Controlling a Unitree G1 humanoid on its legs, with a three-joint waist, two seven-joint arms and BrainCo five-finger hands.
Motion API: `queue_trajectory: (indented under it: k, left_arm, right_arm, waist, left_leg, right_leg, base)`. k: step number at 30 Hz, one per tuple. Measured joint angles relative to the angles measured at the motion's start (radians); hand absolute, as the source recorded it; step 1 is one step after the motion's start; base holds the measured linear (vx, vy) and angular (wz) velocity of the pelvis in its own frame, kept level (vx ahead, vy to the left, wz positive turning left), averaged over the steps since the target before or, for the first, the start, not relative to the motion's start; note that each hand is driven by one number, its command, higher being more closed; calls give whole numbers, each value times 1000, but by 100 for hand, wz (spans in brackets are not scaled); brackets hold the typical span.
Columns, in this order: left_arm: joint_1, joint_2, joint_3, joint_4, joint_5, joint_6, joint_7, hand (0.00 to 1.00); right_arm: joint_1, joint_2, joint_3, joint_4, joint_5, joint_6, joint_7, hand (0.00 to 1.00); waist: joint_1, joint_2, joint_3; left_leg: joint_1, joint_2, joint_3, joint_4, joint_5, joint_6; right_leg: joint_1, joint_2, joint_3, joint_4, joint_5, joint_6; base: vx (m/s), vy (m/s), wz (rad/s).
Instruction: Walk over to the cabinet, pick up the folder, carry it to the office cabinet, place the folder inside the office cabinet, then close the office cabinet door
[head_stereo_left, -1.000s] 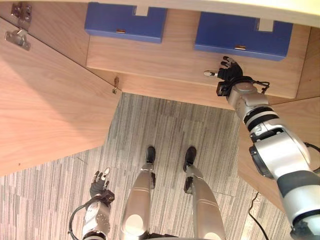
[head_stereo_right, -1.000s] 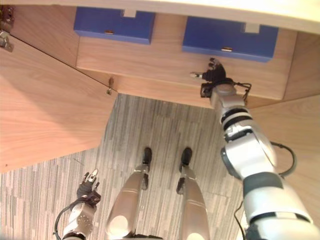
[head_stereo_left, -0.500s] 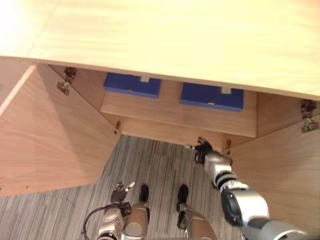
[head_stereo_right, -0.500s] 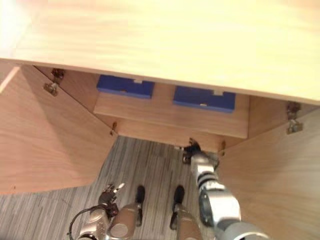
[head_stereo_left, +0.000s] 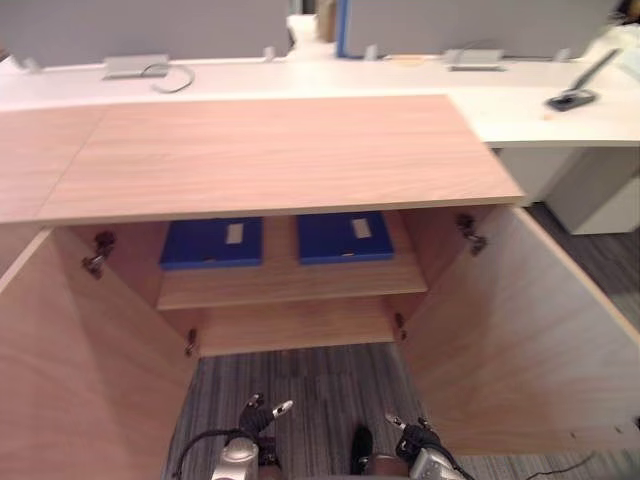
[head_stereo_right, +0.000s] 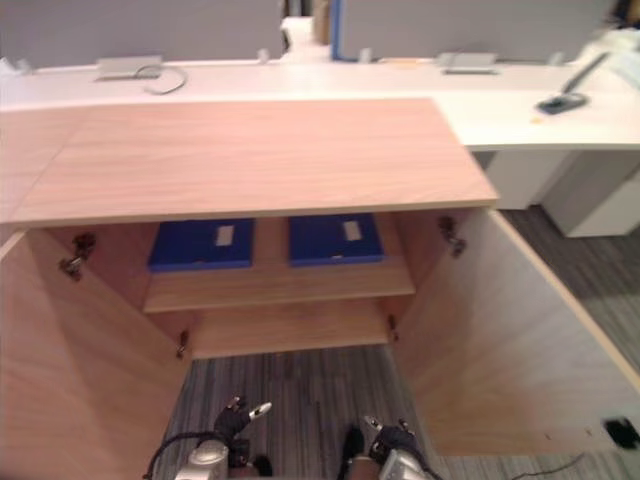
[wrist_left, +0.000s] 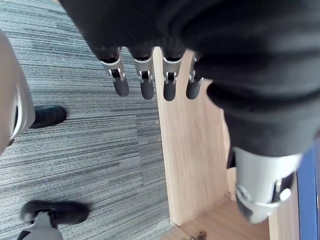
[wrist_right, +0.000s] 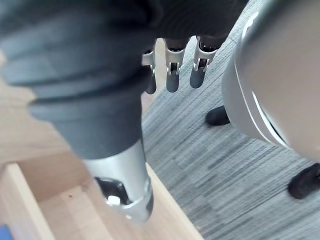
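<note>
The wooden cabinet (head_stereo_left: 270, 150) stands in front of me with both doors swung wide. On its upper shelf (head_stereo_left: 290, 285) lie two blue folders side by side, one on the left (head_stereo_left: 211, 243) and one on the right (head_stereo_left: 345, 236). My left hand (head_stereo_left: 262, 413) hangs low over the carpet, well short of the shelf, with its fingers (wrist_left: 145, 82) straight and nothing in them. My right hand (head_stereo_left: 410, 435) is just as low, by the right door; its fingers (wrist_right: 172, 75) are straight and empty too.
The left door (head_stereo_left: 80, 370) and right door (head_stereo_left: 510, 330) jut out towards me on either side of the grey carpet (head_stereo_left: 300, 385). Behind the cabinet runs a white desk (head_stereo_left: 540, 115) with cables and a dark object (head_stereo_left: 572, 97).
The camera has tilted up from the floor to the whole cabinet. My right hand has drawn back from the shelf edge. The left hand stays low.
</note>
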Motion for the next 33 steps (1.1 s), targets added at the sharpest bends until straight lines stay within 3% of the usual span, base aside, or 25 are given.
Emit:
queue_trajectory:
  k: [1, 2, 3, 4, 5, 7, 8, 11, 14, 18, 24, 33]
  left_arm:
    - [18, 0, 12, -2, -3, -5, 2, 0]
    - [26, 1, 20, -2, -7, -7, 2, 0]
    - [34, 4, 46, -3, -13, -11, 3, 0]
    - [32, 11, 68, 0, -18, -12, 4, 0]
    - [26, 6, 98, 24, -35, -10, 4, 0]
    - [24, 1, 111, 44, -50, -5, 4, 0]
    - [20, -2, 114, 65, -55, -4, 4, 0]
    - [15, 4, 98, 80, -75, -3, 6, 0]
    - [12, 26, 98, 80, -97, -3, 15, 0]
    - [24, 78, 100, 87, -113, -3, 24, 0]
    - [45, 92, 104, 109, -131, -3, 32, 0]
    - [51, 85, 78, 111, -116, -3, 30, 0]
  right_arm:
    - [23, 3, -34, 7, 24, -8, -1, 0]
    - [30, 3, -45, 11, 38, -10, -1, 0]
    - [38, 7, -64, 24, 57, -13, -1, 0]
    - [41, 11, -83, 36, 72, -15, -2, 0]
    - [48, 2, -112, 39, 95, -23, -2, 0]
    - [55, -13, -113, 46, 118, -25, -9, 0]
    - [60, -23, -119, 53, 131, -25, -10, 0]
    - [94, -48, -117, 102, 139, -23, -10, 0]
    - [89, -49, -113, 111, 168, -25, -8, 0]
    - [88, -55, -109, 126, 190, -34, -8, 0]
    - [90, -63, -108, 101, 247, -54, -27, 0]
    - [56, -154, -98, -372, 129, -109, -102, 0]
  waist:
    - [3, -12, -36]
    - [4, -18, -46]
    - [3, -41, -61]
    - [7, -59, -71]
    - [8, -45, -79]
    - [9, -33, -88]
    - [-4, -19, -97]
    - [-13, -25, -101]
    - [-17, -30, -84]
    - [-22, -28, -66]
    - [-21, -16, -46]
    - [-29, 31, -41]
  left_leg:
    - [9, 23, 24, -3, 6, -13]
    - [17, 28, 37, -8, 10, -22]
    - [33, 25, 79, -18, 17, -37]
    - [41, 19, 113, -24, 19, -55]
    - [35, 26, 135, -36, 8, -48]
    - [42, -23, 170, -67, 2, -20]
    - [37, -5, 194, -79, 15, -17]
    - [40, 18, 210, -73, 23, -14]
    - [41, 22, 240, -54, 18, -29]
    - [44, 47, 270, 28, -36, -41]
    - [73, 46, 286, 46, -84, -63]
    - [71, 38, 235, 38, -75, -66]
  right_leg:
    - [18, -74, -27, 127, -38, 18]
    - [31, -106, -32, 142, -39, 20]
    - [61, -172, -37, 136, -7, 8]
    - [69, -186, -34, 87, 7, 58]
    - [72, -145, -81, 6, -9, 50]
    - [108, -88, -88, -184, -6, 54]
    - [120, -45, -82, -278, 39, 86]
    - [202, 30, -54, -505, 163, 78]
    - [212, 41, -14, -572, 214, 72]
    - [213, 49, 42, -572, 229, 64]
    - [207, 64, 111, -572, 233, 63]
    - [192, 74, 131, -566, 241, 66]
  base:
    - [-30, -106, -38]
    - [6, -128, -72]
    - [8, -204, -94]
    - [-18, -253, -140]
    - [-34, -237, -133]
    - [-41, -87, -145]
    - [-36, -26, -107]
    - [-70, -104, -41]
    - [-100, -36, -42]
    - [-112, 0, -33]
    - [-88, 10, -45]
    - [73, 18, -7]
